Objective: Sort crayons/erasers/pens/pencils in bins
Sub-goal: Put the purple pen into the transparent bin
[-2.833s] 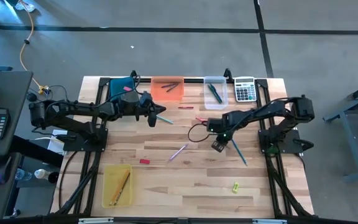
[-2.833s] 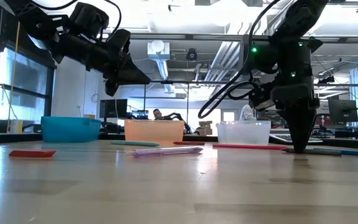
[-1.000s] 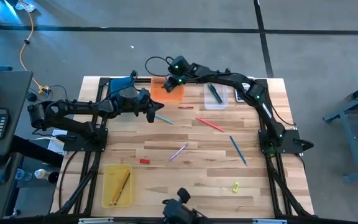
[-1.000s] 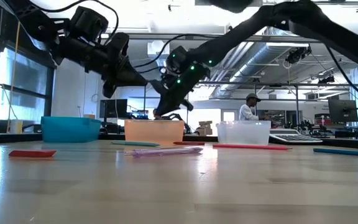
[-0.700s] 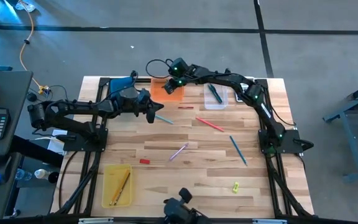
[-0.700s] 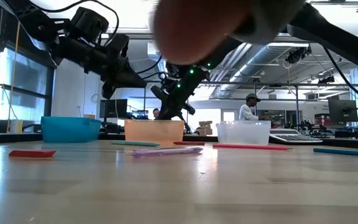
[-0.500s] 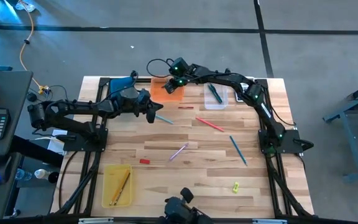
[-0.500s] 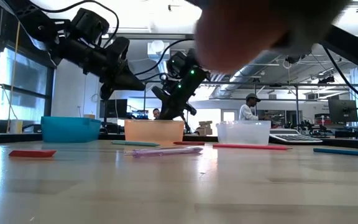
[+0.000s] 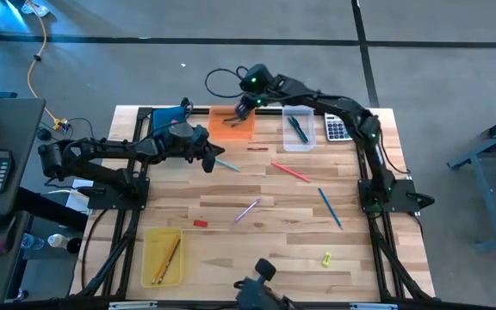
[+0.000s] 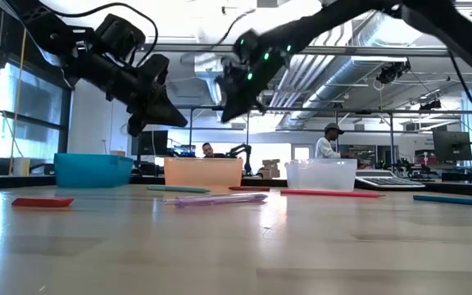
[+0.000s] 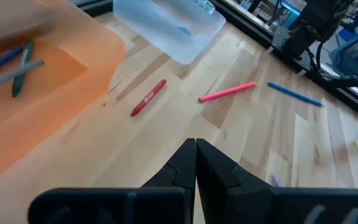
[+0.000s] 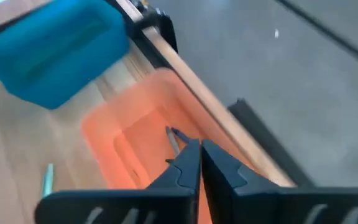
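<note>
My right gripper [image 9: 240, 110], clenched and empty, hangs above the orange bin [image 9: 231, 123]; descending carelessly could strike its rim and shift it.

My right claw [image 10: 229, 105] hangs high above the orange bin [image 10: 202, 173], with my left claw [image 10: 156, 115] at its seven o'clock, both clear of the worktop [image 10: 236, 246]. Along the far edge the blue bin [image 10: 93, 170] stands at nine o'clock of the orange one and the clear bin [image 10: 320, 174] at three o'clock. A pinkish pencil [image 10: 220, 198] lies nearer me.
</note>
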`<state>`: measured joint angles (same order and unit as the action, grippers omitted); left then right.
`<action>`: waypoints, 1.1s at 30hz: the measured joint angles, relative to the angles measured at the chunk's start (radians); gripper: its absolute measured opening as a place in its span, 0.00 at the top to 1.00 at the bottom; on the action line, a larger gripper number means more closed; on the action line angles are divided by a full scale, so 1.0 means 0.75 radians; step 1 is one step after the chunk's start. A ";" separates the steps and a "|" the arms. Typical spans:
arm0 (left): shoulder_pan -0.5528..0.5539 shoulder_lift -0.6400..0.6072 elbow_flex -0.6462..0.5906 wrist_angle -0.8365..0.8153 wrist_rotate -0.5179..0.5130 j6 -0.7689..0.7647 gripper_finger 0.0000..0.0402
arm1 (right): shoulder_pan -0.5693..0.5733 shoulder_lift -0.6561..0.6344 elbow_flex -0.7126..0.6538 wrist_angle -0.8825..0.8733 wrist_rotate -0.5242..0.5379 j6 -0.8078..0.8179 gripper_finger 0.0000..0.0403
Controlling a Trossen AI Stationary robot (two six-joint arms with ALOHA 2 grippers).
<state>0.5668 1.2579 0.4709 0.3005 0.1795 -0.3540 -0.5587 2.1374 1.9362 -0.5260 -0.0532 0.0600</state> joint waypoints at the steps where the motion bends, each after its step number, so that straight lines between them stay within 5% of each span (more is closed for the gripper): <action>1: -0.002 0.000 0.000 -0.003 0.003 -0.002 1.00 | 0.000 -0.023 0.000 -0.009 0.000 -0.032 0.98; 8: -0.010 0.000 0.000 -0.028 0.003 -0.018 1.00 | 0.030 -0.140 -0.169 0.115 -0.014 -0.067 0.99; 19: -0.075 0.000 0.000 -0.052 0.003 -0.012 1.00 | 0.151 -0.538 -0.997 0.707 0.036 0.262 1.00; 26: -0.116 0.000 0.000 -0.119 -0.002 0.014 1.00 | 0.258 -0.845 -1.303 0.605 0.107 0.297 1.00; 33: -0.123 0.000 0.000 -0.126 -0.069 0.033 1.00 | 0.429 -0.894 -1.339 0.427 -0.070 0.214 1.00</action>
<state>0.4742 1.2580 0.4709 0.2057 0.1275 -0.3296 -0.2369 1.4670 0.9318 -0.2060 -0.1058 0.2206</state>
